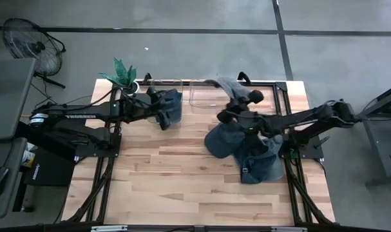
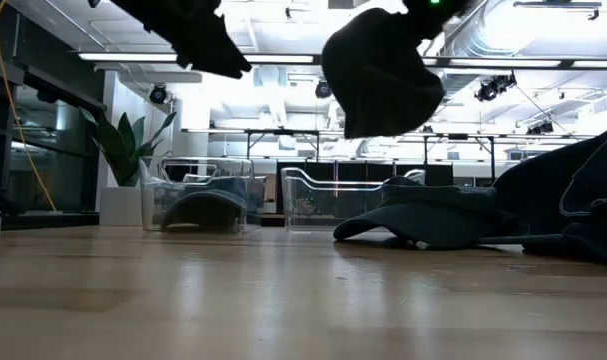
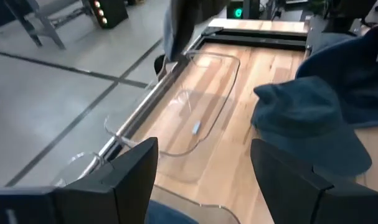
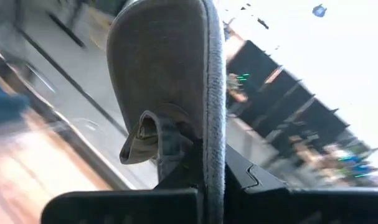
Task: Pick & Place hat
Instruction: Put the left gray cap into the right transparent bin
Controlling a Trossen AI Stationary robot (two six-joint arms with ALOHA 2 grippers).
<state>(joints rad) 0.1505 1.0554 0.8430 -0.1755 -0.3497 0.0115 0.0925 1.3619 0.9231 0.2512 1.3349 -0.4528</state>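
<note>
My right gripper is shut on a grey-blue hat and holds it high over the table's far middle; in the low view this hat is a dark shape in the air. My left gripper stands open above the left clear bin, in which another blue hat lies on the bottom. Nothing is between the left fingers. More dark blue hats lie in a heap on the table at the right; some of them show in the left wrist view. My right gripper pinches the held hat's stitched edge between its two fingers, edge-on to the camera. The fingers point about level. The hat reaches out past the fingertips, lifted clear of the table and bins.
A second clear bin stands right of the first along the far edge, and a potted plant stands at the far left corner. Bare wood fills the near half of the table. A floor fan stands off the table.
</note>
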